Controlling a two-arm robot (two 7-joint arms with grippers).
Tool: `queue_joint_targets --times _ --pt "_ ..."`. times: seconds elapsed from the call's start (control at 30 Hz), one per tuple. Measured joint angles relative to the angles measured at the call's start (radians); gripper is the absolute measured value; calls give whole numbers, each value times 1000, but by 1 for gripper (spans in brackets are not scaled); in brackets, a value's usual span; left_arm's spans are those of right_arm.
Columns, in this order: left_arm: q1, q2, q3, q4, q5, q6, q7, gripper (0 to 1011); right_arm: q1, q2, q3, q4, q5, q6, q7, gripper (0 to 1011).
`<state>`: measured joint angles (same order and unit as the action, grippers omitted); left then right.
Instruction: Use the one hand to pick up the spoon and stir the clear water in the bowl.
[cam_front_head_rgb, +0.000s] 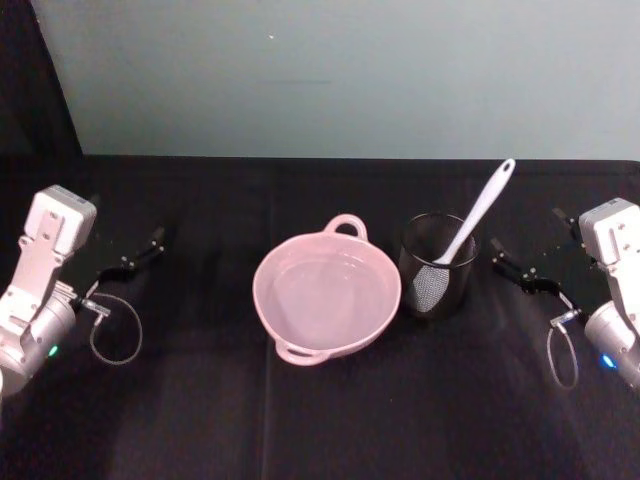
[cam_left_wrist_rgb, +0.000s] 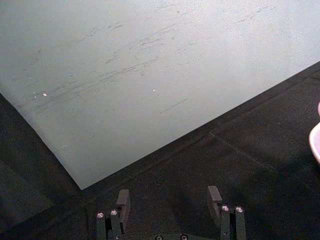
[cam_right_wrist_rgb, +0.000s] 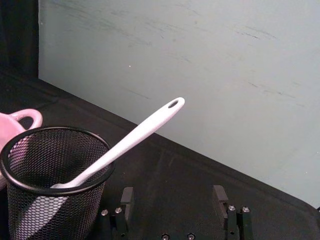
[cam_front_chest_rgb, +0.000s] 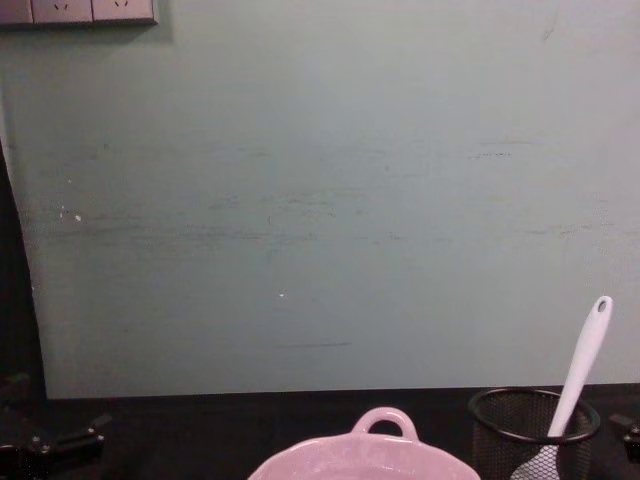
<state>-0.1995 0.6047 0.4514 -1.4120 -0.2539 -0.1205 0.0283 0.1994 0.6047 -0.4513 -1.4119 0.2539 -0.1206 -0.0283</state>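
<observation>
The fingers (cam_right_wrist_rgb: 127, 196) of your right gripper (cam_front_head_rgb: 497, 255) stand wide apart with nothing between them, and they point inward across the desk (cam_front_head_rgb: 200, 420) toward the mesh cup (cam_front_head_rgb: 437, 285). That gripper hovers near the desk's right edge, level with the cup. Its wrist is drawn back and outward behind it, so it looks ready to reach rather than engaged.

The spoon (cam_front_head_rgb: 478, 220) stands in the cup with its scoop end down. Its handle slants up over the rim toward the back right corner, holed tip highest. Propped like that, the handle is clear of the desk and offered to your right side, so I judge this arm the natural one for the pick.

The bowl (cam_front_head_rgb: 258, 290) sits at the desk's middle, just beside the cup on its left. I cannot tell whether they touch. It sits upright with clear water in it.

Your left gripper (cam_front_head_rgb: 152, 245) rests near the left edge, fingers also spread and empty, well apart from everything.
</observation>
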Motion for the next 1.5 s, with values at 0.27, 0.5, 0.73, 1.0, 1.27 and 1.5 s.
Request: queue_joint_targets --times 0.27,0.5,0.73,1.0,1.27,1.5 --pt "0 0 0 0 0 0 0 1011 0 0 0 0 0 0 0 1003" --pt "0 0 0 0 0 0 0 1011 0 0 0 0 0 0 0 1003" --pt "0 0 0 0 0 0 0 1011 0 0 0 0 0 0 0 1003" --pt "0 0 0 0 0 0 0 1011 0 0 0 0 0 0 0 1002" --pt "0 0 0 0 0 0 0 1011 0 0 0 0 0 0 0 1003" --pt "0 0 0 0 0 0 0 1011 0 0 0 0 0 0 0 1002"
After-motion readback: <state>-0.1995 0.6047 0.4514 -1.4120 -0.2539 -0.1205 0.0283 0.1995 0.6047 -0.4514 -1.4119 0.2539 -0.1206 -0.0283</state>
